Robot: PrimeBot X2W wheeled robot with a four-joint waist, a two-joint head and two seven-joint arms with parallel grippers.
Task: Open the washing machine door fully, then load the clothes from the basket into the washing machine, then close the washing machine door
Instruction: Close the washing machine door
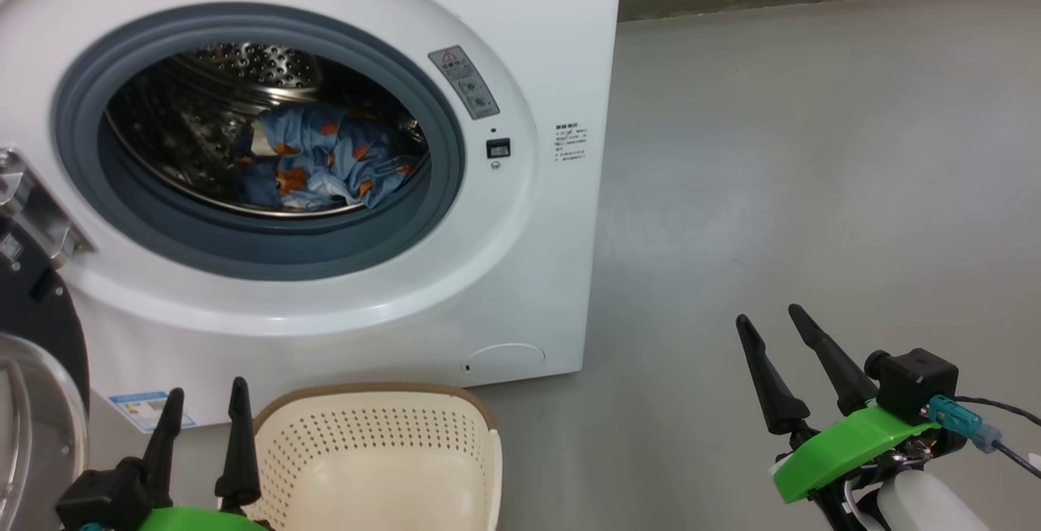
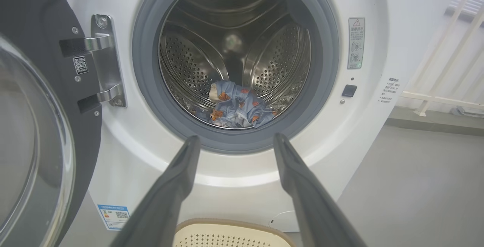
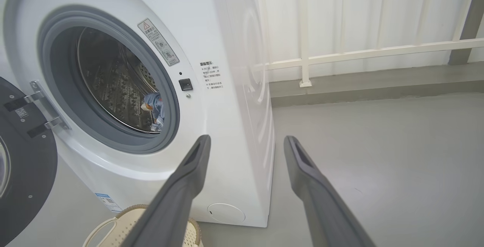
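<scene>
Blue bear-print clothes (image 1: 317,158) in washing machine (image 1: 529,271) | left gripper (image 1: 206,389) upright, spread, empty, beside basket (image 1: 382,437) | right gripper (image 1: 770,315) tilted, spread, empty | warning label (image 1: 463,80) illegible

my head camera sits high, tipped forward and down, close to the washing machine (image 1: 529,43), whose front fills 9 to 12 o'clock; floor (image 1: 813,149) runs off at 3 and the basket (image 1: 374,433) meets the bottom edge at 6. my left wrist camera sits low and near, facing the drum (image 2: 196,61) almost square on, with the washing machine door (image 2: 22,8) at 9 o'clock. my right wrist camera stands off to the machine's right, facing it slantwise, so i catch its side panel (image 3: 245,69) and a railing (image 3: 359,52) at 1 o'clock. all three share the drum, the clothes (image 1: 325,161) inside it and the basket rim.
</scene>
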